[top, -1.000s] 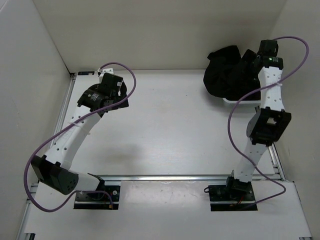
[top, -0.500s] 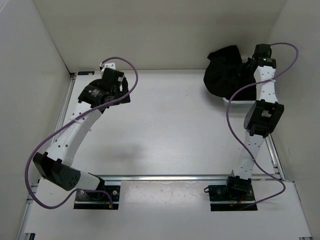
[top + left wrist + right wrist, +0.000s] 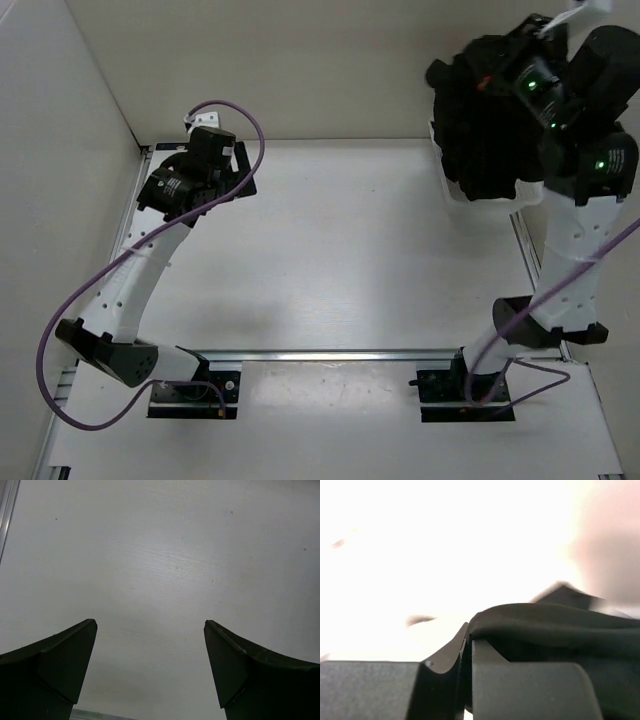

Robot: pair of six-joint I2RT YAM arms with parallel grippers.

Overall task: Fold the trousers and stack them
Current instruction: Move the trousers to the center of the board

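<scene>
The black trousers (image 3: 485, 150) hang in a bunch at the far right, lifted above the white basket (image 3: 462, 197). My right gripper (image 3: 492, 76) is raised high and is shut on a fold of their top. In the right wrist view the two jaws (image 3: 470, 630) stand pressed together with black cloth (image 3: 545, 625) pinched between them. My left gripper (image 3: 228, 165) is at the far left of the table, well away from the trousers. Its fingers (image 3: 75, 650) stand wide apart over bare white table, holding nothing.
White walls close in the table on the left, back and right. A metal rail (image 3: 340, 353) runs along the near edge by the arm bases. Purple cables loop from both arms. The basket sits in the far right corner under the hanging cloth.
My right gripper closed on the trousers in the basket and rose steeply, pulling them up. The left arm rose a little, still open.
</scene>
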